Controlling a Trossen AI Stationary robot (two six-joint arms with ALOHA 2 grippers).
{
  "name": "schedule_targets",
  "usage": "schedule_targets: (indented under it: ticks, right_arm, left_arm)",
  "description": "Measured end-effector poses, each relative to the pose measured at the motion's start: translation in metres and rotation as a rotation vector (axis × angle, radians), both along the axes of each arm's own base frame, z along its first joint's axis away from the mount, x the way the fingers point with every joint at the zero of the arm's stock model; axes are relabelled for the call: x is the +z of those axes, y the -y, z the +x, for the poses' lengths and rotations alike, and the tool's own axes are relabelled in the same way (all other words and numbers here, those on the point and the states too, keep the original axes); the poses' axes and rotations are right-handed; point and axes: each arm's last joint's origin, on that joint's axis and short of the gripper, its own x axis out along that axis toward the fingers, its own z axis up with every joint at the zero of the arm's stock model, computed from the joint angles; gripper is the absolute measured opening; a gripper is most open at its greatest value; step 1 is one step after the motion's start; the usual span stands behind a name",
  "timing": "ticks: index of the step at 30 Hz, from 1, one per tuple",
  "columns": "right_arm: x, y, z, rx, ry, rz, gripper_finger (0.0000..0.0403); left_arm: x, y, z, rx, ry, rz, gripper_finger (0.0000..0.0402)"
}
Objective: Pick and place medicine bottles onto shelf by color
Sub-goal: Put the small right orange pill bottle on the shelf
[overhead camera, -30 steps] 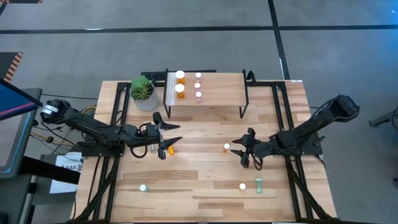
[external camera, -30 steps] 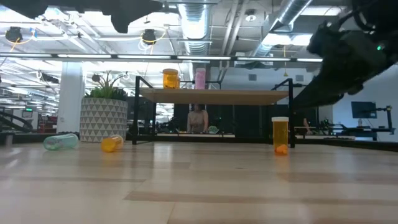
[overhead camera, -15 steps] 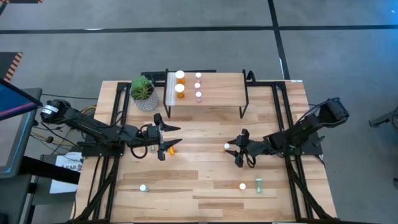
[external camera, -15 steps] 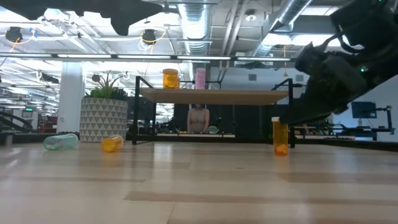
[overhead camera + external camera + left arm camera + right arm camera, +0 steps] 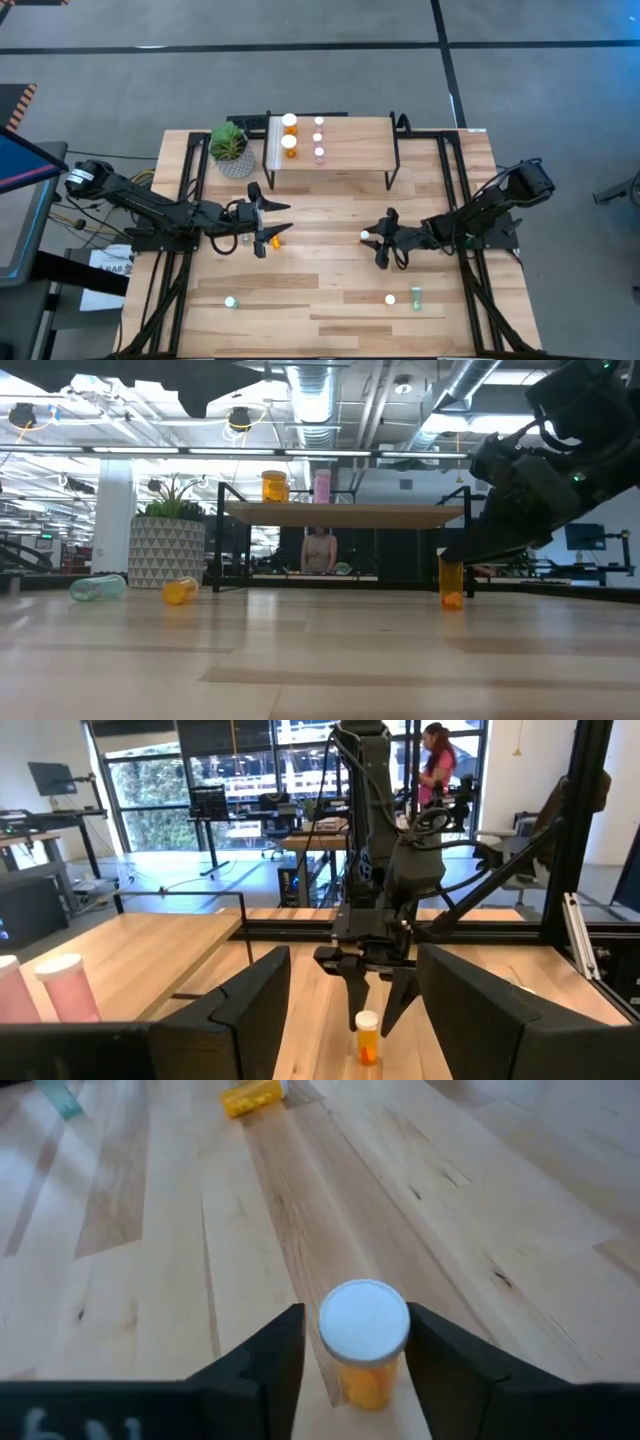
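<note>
An upright orange bottle (image 5: 364, 1342) stands on the counter (image 5: 330, 270) in front of the shelf (image 5: 350, 140), between the spread fingers of the right pincer (image 5: 376, 241), not yet clamped.

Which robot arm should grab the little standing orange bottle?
The right one, probably. The right gripper is open, a finger on each side of the standing orange bottle. The left gripper waits farther off, beside a lying orange bottle.
</note>
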Motion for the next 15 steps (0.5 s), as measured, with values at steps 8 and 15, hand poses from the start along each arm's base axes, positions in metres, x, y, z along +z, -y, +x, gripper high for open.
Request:
schedule_targets:
  ticks: [8,15]
  right_arm:
    - [0.0001,0.0000,0.0001,-0.001,0.001,0.000,0.0131]
    - [0.0085,-0.0012,0.0077,0.004,0.035,-0.007,0.0130]
  left_arm:
    - [0.0001,0.0000,0.0000,0.000,0.000,0.000,0.0208]
    - [0.0000,0.0000,0.0000,0.000,0.000,-0.001,0.0208]
